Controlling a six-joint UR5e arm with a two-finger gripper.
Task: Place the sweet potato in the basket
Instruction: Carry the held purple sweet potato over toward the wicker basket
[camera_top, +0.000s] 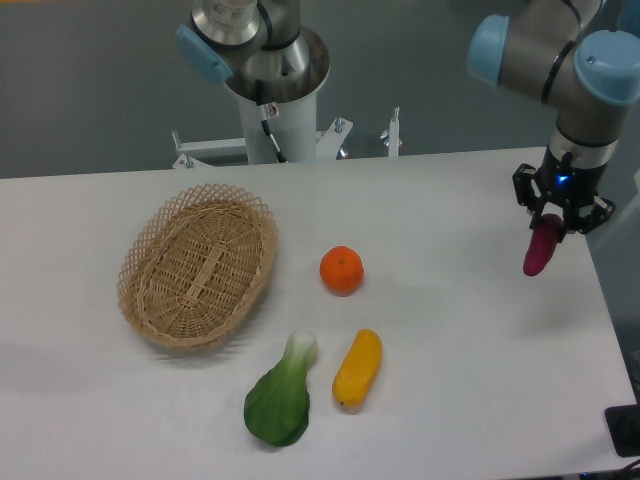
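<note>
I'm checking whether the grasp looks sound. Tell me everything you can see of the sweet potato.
The sweet potato is a small, smooth, magenta-purple tuber with a tapered lower tip. It hangs nearly upright, tilted slightly, its top end pinched in the hand at the table's far right edge. It looks lifted off the surface, touching only the fingers. Its upper end is hidden by them.

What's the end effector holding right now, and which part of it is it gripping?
The end effector holds the sweet potato by its upper end; the rest hangs down below the fingers, clear of the table.
</note>
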